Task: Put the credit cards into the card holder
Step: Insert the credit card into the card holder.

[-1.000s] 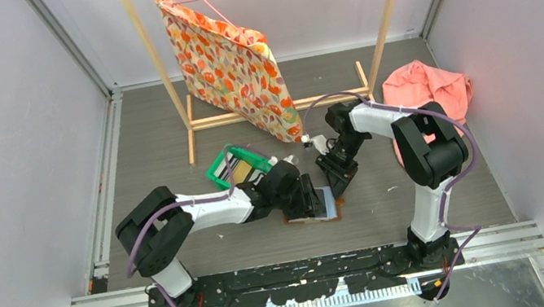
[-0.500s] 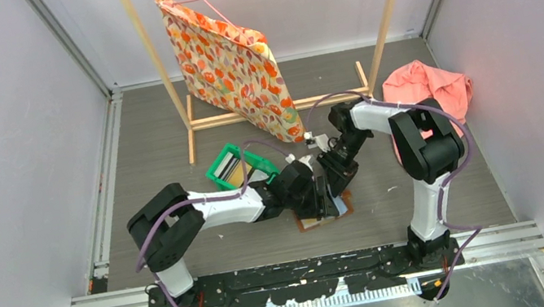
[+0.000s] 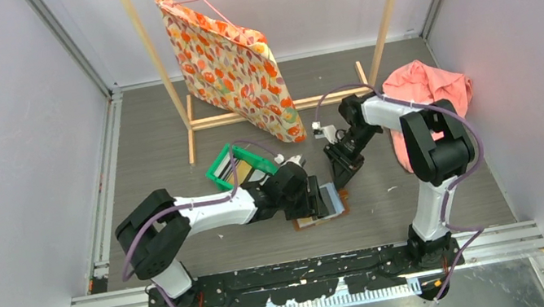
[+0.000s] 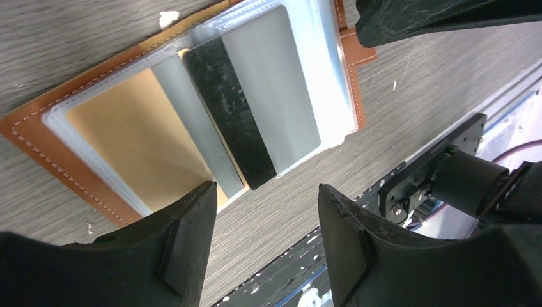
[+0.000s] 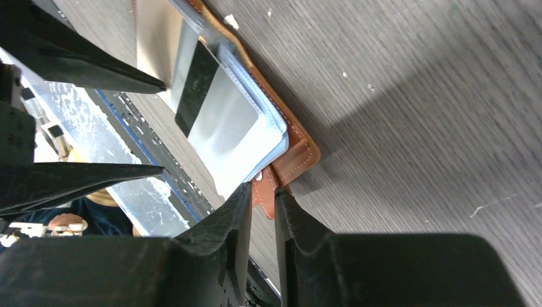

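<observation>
the card holder (image 4: pixel 25 131) lies open and flat on the counter (image 4: pixel 77 32) with its clear sleeves facing up. a black-and-grey card (image 4: pixel 262 109) sits in the top sleeve and a gold card (image 4: pixel 128 147) in a sleeve beneath. the black-and-grey card's end lies right at the sleeve's edge, and the views do not settle whether it is fully home. if you drag anything across that edge of the holder, you may pull the card back out.

your left fingers (image 4: pixel 185 243) stand wide and empty just over that same edge of the holder, one to each side of the card's end. if you come down carelessly, a tip may catch the sleeve lip and crease it. it could also shove the whole holder along the counter, since nothing visibly pins it.

your right fingers (image 5: pixel 224 236) are narrow at the holder's corner, with the snap tab (image 5: pixel 263 192) showing in the slit between them. you cannot tell from these views whether they pinch it. if they do and you lift, the holder may tilt or fold shut and spill its cards.

away from the holder, on the left arm's side, the green bin (image 3: pixel 216 175) holds what look like more credit cards (image 3: pixel 231 163). when you reach for it, the left arm may sweep the holder.
</observation>
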Tool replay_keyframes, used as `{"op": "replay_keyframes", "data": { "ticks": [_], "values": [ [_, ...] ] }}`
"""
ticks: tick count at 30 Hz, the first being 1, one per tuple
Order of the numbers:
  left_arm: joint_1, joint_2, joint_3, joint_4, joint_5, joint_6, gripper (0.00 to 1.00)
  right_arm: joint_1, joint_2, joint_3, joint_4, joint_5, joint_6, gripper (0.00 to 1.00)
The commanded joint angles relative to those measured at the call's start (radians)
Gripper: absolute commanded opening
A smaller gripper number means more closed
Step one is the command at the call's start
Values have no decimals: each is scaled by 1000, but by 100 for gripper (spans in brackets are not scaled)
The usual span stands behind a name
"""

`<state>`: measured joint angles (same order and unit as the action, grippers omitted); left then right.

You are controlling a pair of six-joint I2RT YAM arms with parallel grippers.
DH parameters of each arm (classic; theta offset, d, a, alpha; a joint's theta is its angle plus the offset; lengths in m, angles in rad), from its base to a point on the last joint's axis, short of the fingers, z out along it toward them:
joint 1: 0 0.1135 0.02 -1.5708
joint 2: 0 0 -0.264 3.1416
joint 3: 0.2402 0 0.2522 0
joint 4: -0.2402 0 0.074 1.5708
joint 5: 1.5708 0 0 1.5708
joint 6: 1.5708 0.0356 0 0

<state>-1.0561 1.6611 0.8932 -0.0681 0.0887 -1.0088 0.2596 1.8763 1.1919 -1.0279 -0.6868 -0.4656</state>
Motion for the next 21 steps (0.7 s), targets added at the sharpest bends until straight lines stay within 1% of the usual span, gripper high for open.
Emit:
{"op": "replay_keyframes", "data": {
  "ticks": [1,2,4,8,10,14,18,21],
  "values": [
    [5,-54,39,-123,-107,20,58,7,3,-9,34,78,31,23],
    [6,-63,38,-143,-134,19,56,8,6,-11,40,92,37,22],
    [13,-78,34,-164,-159,15,47,10,17,-12,44,107,43,21],
    [28,-71,46,-178,-153,19,34,24,49,-6,41,129,46,19],
    [32,-49,68,-194,-152,33,29,37,60,-6,46,140,52,19],
    [35,9,112,-207,-129,58,24,57,79,2,54,158,65,18],
    [36,57,135,-198,-109,65,22,65,92,9,56,166,77,16],
    [35,87,162,-225,-106,78,22,70,97,11,58,168,80,15]
  ]
}}
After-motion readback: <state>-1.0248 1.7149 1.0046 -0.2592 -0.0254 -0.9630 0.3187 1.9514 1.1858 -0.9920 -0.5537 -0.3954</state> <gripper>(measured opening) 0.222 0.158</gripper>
